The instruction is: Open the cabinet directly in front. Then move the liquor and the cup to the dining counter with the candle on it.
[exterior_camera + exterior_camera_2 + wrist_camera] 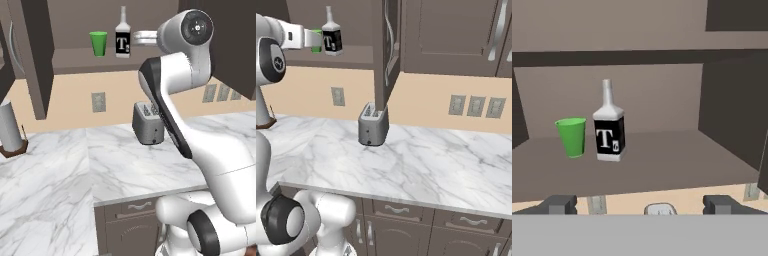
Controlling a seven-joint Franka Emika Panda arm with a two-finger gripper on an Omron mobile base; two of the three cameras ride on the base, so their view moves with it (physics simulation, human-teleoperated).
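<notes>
In front of the open cabinet (732, 100), the arm reaches up level with the lower shelf, end effector (641, 204) fully spread, holding nothing. The liquor (609, 131) stands mid-shelf, the cup (571, 137) just beside it at 9 o'clock. In the right base view, the gripper partly hides the cup.

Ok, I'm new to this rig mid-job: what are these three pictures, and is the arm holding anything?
It's a white robot arm on a driving base. Two pictures look forward over the arm from behind, on its left and right; the third looks along the gripper. The cabinet stands open. On its shelf the green cup stands beside the liquor, close but apart. A toaster sits on the marble worktop below. The gripper is open, short of the shelf, holding nothing.
</notes>
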